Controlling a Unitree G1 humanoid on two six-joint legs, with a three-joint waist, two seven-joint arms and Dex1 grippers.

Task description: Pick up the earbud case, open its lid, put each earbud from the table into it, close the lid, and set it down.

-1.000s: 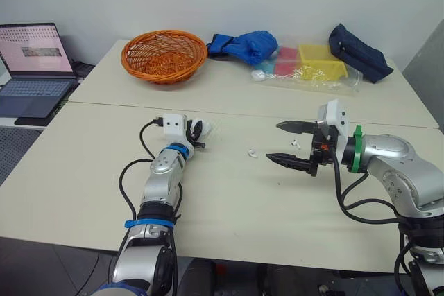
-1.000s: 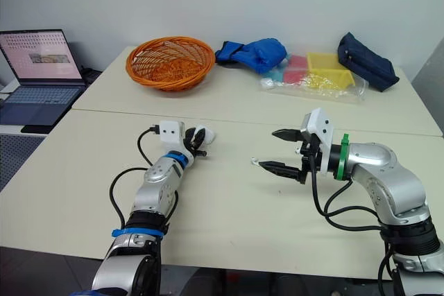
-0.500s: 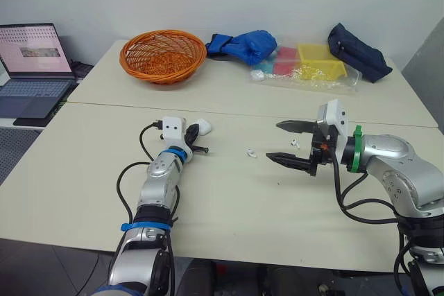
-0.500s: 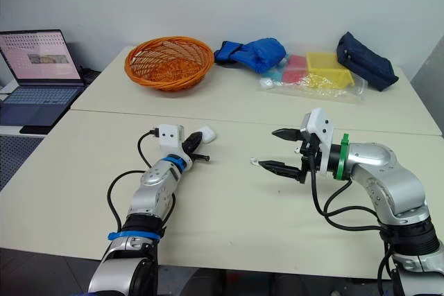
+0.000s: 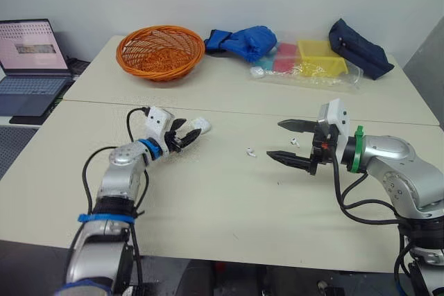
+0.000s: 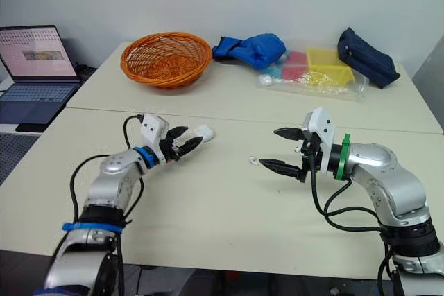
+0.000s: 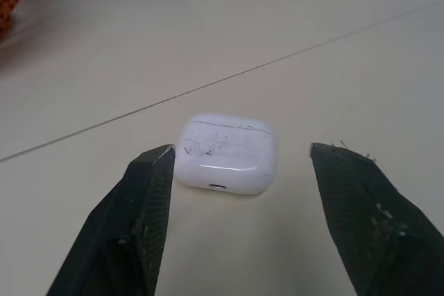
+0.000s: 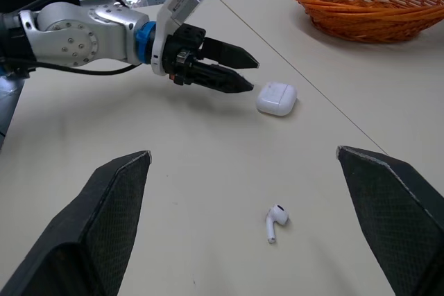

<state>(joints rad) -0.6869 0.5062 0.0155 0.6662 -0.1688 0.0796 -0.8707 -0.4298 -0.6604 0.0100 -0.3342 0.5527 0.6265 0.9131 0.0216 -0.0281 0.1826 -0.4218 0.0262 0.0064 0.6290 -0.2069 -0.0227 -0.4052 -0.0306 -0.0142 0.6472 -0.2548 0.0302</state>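
Note:
The white earbud case (image 7: 227,152) lies lid-closed on the table, left of centre (image 5: 201,125). My left gripper (image 5: 187,137) is open and points at it, its fingertips just short of the case and not touching it. One white earbud (image 5: 250,151) lies on the table mid-way between the arms; in the right wrist view this earbud (image 8: 275,221) sits ahead of the open fingers. A second earbud (image 5: 294,143) lies on the table below my right gripper (image 5: 275,140), which hovers open above the table and holds nothing.
An orange basket (image 5: 161,52) stands at the back left, with a laptop (image 5: 28,60) on a side table further left. A blue cloth (image 5: 243,41), a clear bag of coloured containers (image 5: 309,67) and a dark pouch (image 5: 357,50) line the back.
My left gripper was shut beside the case and is now open. Its arm has swung out to the left, with the fingers now aimed at the case. The right arm has not moved.

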